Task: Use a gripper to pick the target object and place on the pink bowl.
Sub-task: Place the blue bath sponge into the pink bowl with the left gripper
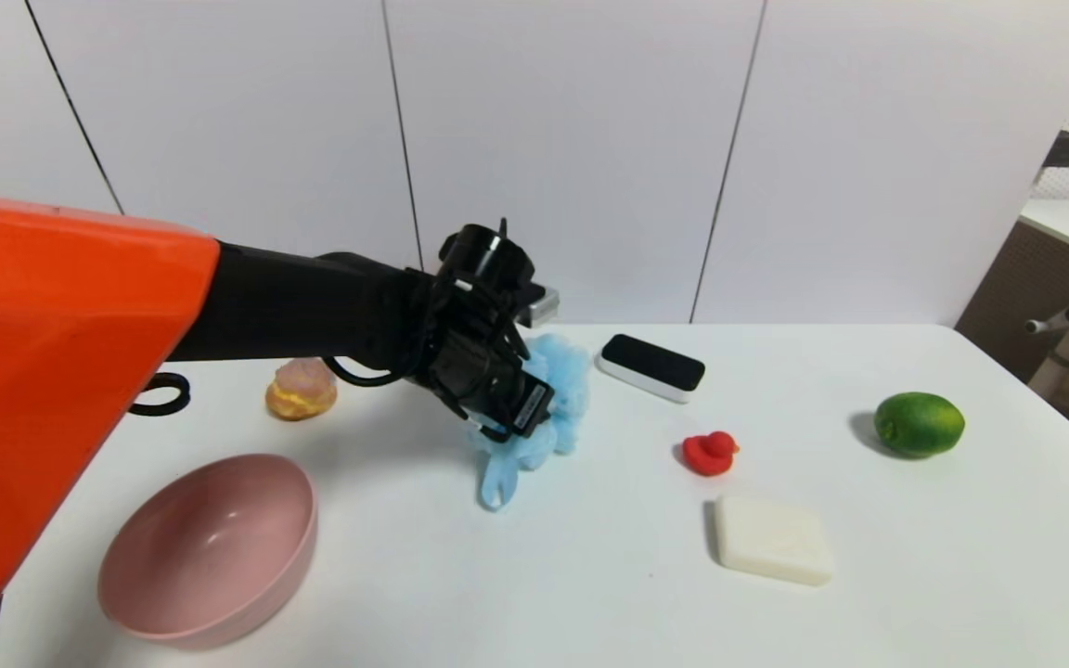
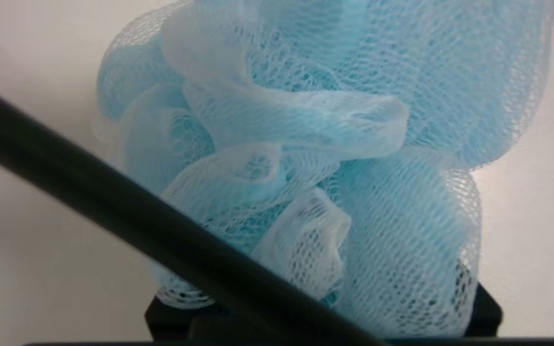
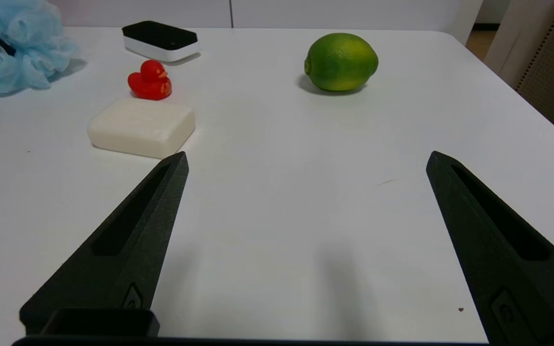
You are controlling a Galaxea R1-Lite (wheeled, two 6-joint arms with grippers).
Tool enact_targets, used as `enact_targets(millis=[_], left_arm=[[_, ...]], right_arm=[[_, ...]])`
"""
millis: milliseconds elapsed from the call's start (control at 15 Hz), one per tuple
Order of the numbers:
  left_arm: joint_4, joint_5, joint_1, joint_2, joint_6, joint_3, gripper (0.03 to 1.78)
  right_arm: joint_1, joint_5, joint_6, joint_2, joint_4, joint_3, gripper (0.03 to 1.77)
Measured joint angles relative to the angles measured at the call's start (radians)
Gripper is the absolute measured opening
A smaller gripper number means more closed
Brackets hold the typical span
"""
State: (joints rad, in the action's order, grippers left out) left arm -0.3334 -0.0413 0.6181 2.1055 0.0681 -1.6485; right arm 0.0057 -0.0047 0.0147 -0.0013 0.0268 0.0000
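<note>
The light blue mesh pouf (image 1: 560, 390) is at the middle of the white table, its blue ribbon loop (image 1: 495, 482) trailing down to the tabletop. My left gripper (image 1: 523, 413) reaches in from the left and is shut on the pouf, its fingers buried in the mesh. The left wrist view is filled by the pouf (image 2: 334, 144), bunched right against my left gripper (image 2: 325, 250), with a black cable crossing in front. The pink bowl (image 1: 210, 547) stands empty at the near left. Over bare table at the right, my right gripper (image 3: 308, 158) hangs open.
A yellow-pink pastry toy (image 1: 302, 390) lies behind the bowl. Right of the pouf are a black-topped white box (image 1: 651, 367), a red duck (image 1: 710, 454), a white soap bar (image 1: 773, 539) and a green lime (image 1: 919, 423). The table's right edge (image 1: 1036, 390) is near the lime.
</note>
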Motion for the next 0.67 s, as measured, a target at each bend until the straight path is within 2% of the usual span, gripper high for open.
enact_targets(millis=[67, 400, 667], left_arm=[[0.000, 0.001, 0.000, -0.024, -0.005, -0.001, 0.68], [-0.007, 0.004, -0.048, -0.200, -0.026, 0.005, 0.67], [-0.033, 0.042, -0.180, -0.414, -0.019, 0.100, 0.67]], right_arm=[[0.000, 0.000, 0.000, 0.000, 0.000, 0.000, 1.71], [0.000, 0.000, 0.000, 0.000, 0.000, 0.000, 1.71], [0.000, 0.000, 0.000, 0.000, 0.000, 0.000, 1.71]])
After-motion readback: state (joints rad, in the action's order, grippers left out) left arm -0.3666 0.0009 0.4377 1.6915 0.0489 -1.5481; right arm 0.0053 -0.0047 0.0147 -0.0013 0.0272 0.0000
